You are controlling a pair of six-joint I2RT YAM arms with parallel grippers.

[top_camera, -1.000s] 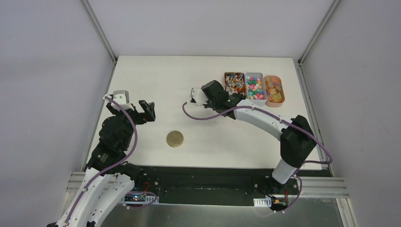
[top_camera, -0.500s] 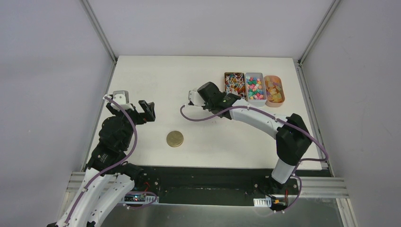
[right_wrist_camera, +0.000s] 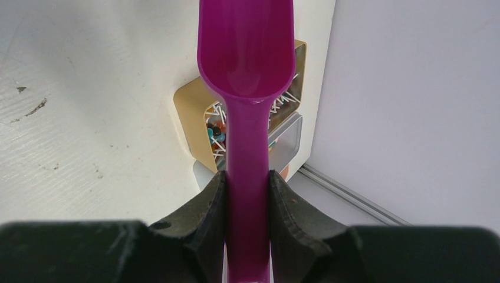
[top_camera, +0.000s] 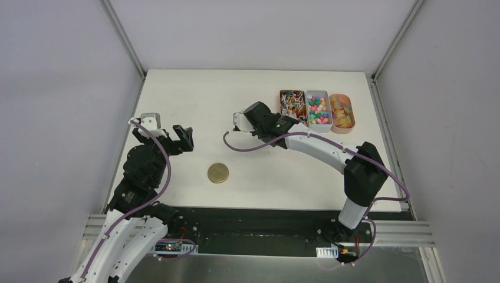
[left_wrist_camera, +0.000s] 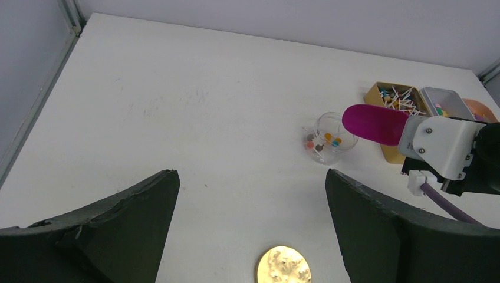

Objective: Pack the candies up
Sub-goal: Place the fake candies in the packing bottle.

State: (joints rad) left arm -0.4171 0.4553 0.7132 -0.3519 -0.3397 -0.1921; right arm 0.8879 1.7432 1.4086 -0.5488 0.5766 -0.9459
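The candies lie in three trays at the back right: wrapped ones (top_camera: 292, 103), pastel ones (top_camera: 317, 109) and orange ones (top_camera: 342, 112). A few candies sit in a small clear jar (left_wrist_camera: 329, 138) left of the trays. My right gripper (top_camera: 265, 121) is shut on the handle of the magenta scoop (right_wrist_camera: 247, 53); its fingertips (right_wrist_camera: 247, 188) clamp the handle. The scoop bowl looks empty. In the left wrist view the scoop (left_wrist_camera: 374, 124) hangs just right of the jar's rim. My left gripper (left_wrist_camera: 252, 194) is open and empty, at the left (top_camera: 186, 138).
A round gold lid (top_camera: 218, 173) lies flat on the white table near the front centre; it also shows in the left wrist view (left_wrist_camera: 283, 265). The gold-coloured tray (right_wrist_camera: 191, 118) of wrapped candies lies under the scoop in the right wrist view. Walls enclose the table.
My right gripper has moved a little to the left with the scoop, away from the trays. The left arm has not moved.
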